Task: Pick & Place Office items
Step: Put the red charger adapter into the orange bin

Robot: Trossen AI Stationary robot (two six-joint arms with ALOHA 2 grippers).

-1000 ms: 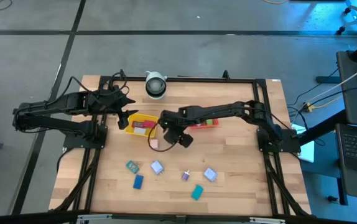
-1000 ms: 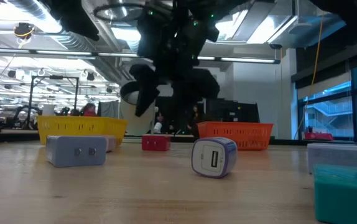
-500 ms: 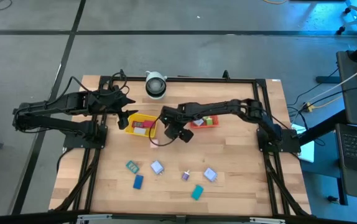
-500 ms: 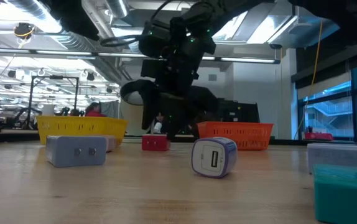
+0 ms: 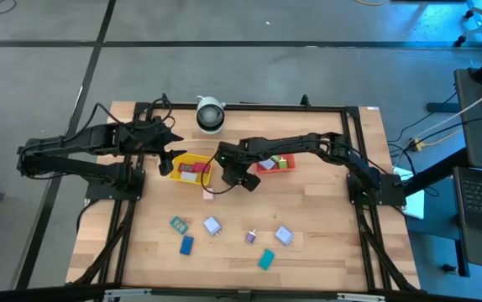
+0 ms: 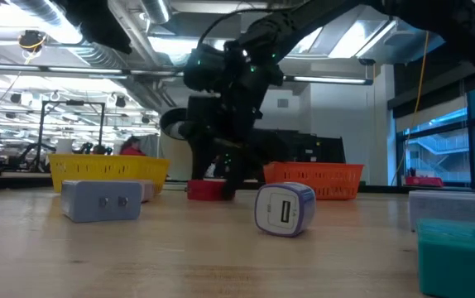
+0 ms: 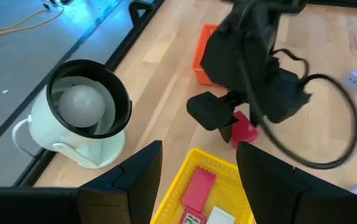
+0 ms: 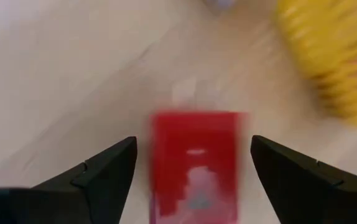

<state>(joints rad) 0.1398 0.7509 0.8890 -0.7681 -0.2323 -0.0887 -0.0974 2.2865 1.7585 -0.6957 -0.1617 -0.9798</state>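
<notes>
A small red office item point(image 8: 194, 158) lies flat on the wooden table to the right of the yellow tray point(image 5: 191, 168). My right gripper point(image 8: 194, 168) hangs low over it, pointing steeply down and open; a finger stands on either side of the item with a gap. The same item point(image 6: 204, 190) shows beside the gripper in the low view. My left gripper point(image 7: 197, 180) waits open above the yellow tray's far left end, holding nothing. Red and whitish pieces point(image 7: 197, 190) lie inside that tray.
The red tray point(image 5: 276, 164) sits right of the yellow one, under my right arm. A white round lamp point(image 5: 210, 115) stands at the far edge. Several blue, whitish, purple and teal pieces point(image 5: 212, 225) lie scattered toward the near edge.
My right gripper has come down and drifted toward the table's far left, closing in on the red item until its fingers straddle it. The item has stayed where it was.
</notes>
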